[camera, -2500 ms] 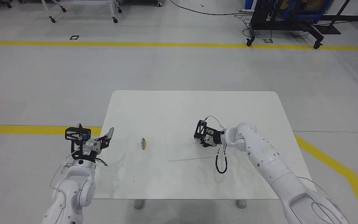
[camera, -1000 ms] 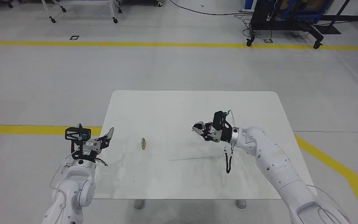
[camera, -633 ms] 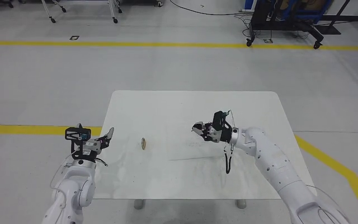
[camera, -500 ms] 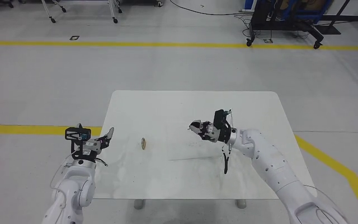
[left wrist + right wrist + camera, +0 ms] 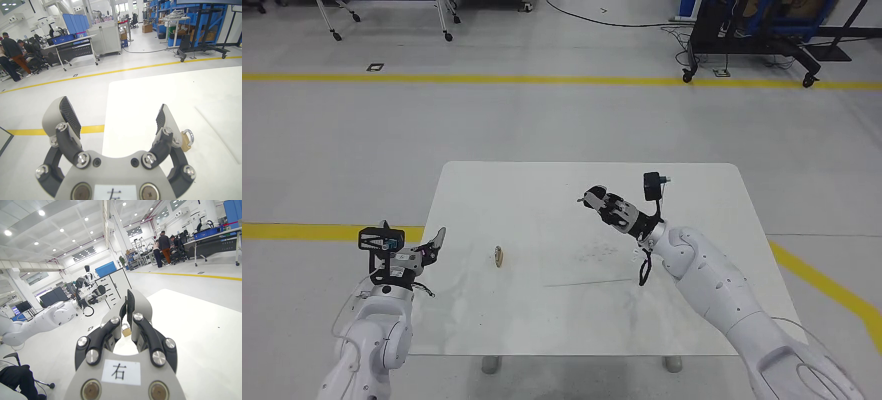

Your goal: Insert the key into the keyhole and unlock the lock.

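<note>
**A:** Start with the right hand (image 5: 127, 297). Its pads are pressed together and it hangs above the surface (image 5: 692, 190). Is there a key in it?

**B:** I can't tell. Anything that thin would be hidden between the pads. The left hand (image 5: 113, 113) is spread wide and empty, sitting at the surface's left edge.

**A:** What worries you, then?

**B:** Nothing holds the padlock (image 5: 186, 144). It lies loose towards the left of the surface, near the left hand but not touching it, and well apart from the right one. I'd say a push at the keyhole would slide or spin it. A slim key could also twist in a flat pinch and jam at the mouth. A turn against an unheld body would probably rotate the whole lock.

**A:** How does the lock look?

**B:** It is small, with a brass-coloured body and a silvery shackle (image 5: 190, 134) that appears closed. I can't make out which way the keyhole faces.
</note>
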Robot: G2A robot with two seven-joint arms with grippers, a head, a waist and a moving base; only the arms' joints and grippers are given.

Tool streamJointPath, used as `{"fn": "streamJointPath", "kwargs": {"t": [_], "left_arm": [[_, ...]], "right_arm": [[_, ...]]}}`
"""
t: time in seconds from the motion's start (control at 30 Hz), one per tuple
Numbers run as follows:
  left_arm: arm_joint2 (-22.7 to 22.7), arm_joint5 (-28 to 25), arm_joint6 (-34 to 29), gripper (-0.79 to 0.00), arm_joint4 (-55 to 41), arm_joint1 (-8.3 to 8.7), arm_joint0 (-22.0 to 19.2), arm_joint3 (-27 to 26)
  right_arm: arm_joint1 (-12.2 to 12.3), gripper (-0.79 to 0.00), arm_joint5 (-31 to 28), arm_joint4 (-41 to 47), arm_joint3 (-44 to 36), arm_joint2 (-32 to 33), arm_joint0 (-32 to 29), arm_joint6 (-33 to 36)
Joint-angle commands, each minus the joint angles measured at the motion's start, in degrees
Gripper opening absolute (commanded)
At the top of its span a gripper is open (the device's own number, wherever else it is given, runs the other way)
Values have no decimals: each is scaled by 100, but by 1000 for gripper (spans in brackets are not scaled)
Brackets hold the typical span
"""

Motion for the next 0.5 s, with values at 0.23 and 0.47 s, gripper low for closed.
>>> {"fn": "streamJointPath", "kwargs": {"t": [0.23,0.47], "left_arm": [[-233,-2105,-1070,0,-2070,57,-342,101],[473,-3444,-3333,0,-4365,105,-1352,360]], "right_arm": [[0,-785,0,2,0,0,0,0],[0,-785,0,2,0,0,0,0]]}}
